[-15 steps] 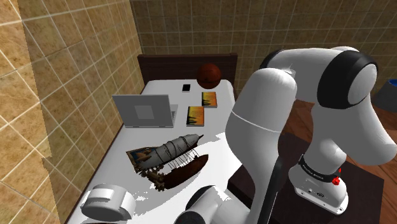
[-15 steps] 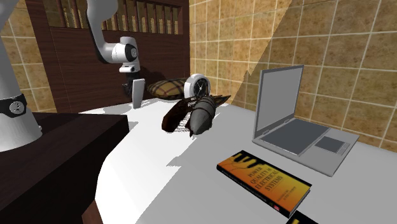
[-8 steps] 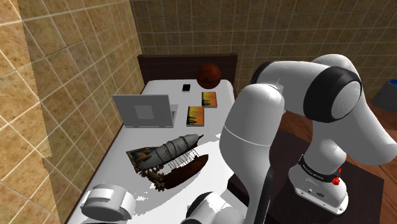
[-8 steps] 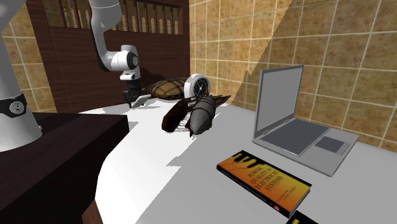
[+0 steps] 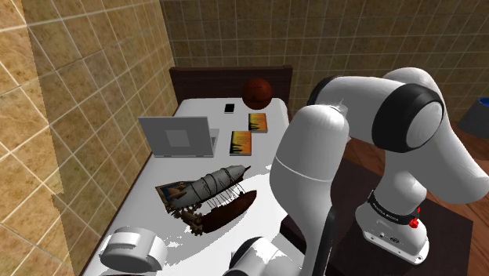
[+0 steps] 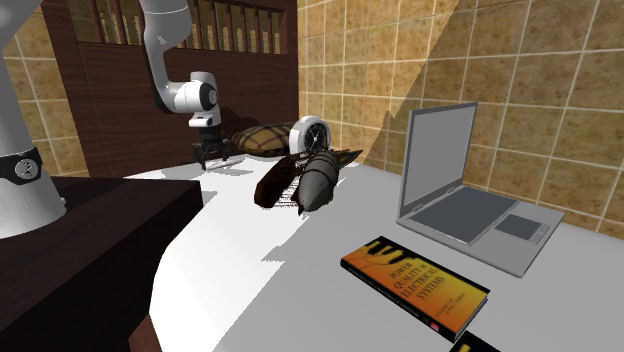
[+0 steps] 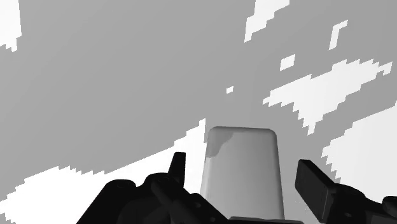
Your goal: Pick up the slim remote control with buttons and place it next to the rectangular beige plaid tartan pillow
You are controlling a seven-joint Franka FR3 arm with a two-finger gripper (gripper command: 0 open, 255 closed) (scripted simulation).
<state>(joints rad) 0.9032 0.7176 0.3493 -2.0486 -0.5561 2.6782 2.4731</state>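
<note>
Remote (image 7: pixel 242 156), drawn plain grey, lay flat on the white bed (image 6: pixel 260 270), between the fingers of the hand (image 7: pixel 245 175). Hand released: fingers stood wide apart, with a gap on either side, and neither touched the remote. In the second exterior view the hand was down at the bed, just beside the plaid pillow (image 6: pixel 258 138). The remote's near end was cut off behind the hand. Buttons could not be made out.

Tan tiled walls (image 5: pixel 70 86) close in beside my white work surface (image 6: pixel 300 270), lit in patches; a dark wooden headboard (image 5: pixel 211 78) ends it, reddish-brown wooden floor (image 5: pixel 365 161) beyond.
</note>
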